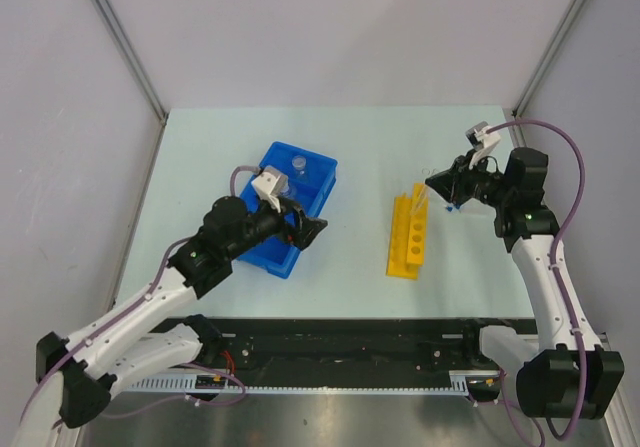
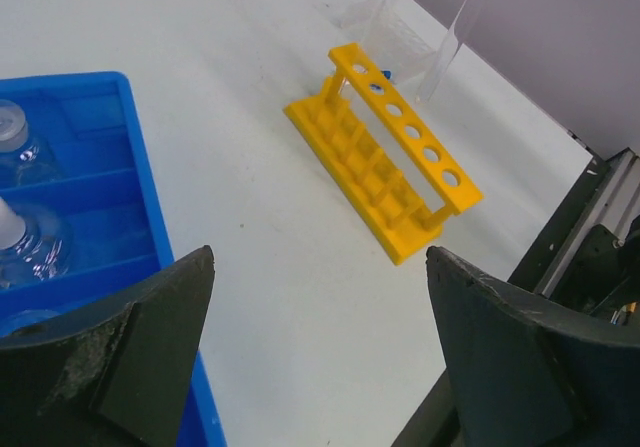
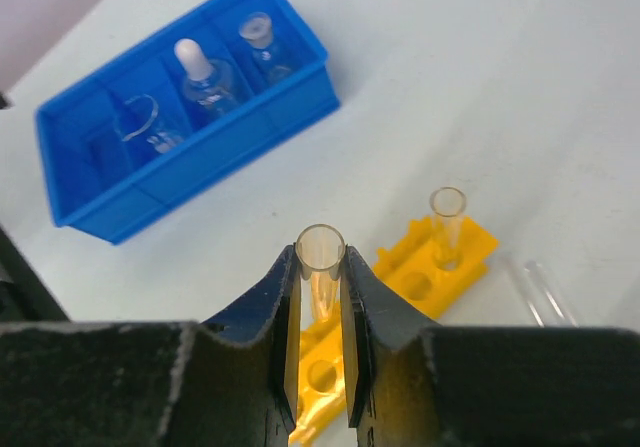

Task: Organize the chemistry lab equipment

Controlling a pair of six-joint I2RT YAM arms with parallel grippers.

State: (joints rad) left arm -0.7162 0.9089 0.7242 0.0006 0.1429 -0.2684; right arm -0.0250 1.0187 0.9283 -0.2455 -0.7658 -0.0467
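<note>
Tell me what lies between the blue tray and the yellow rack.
Only bare white table, in the top view; the left gripper overhangs the edge of the blue tray.

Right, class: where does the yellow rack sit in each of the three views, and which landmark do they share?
Top external: yellow rack right of centre.
Left wrist: yellow rack upper middle, lying diagonally.
Right wrist: yellow rack bottom centre, partly hidden.
Shared landmark: blue tray, left of the rack in all three.
</note>
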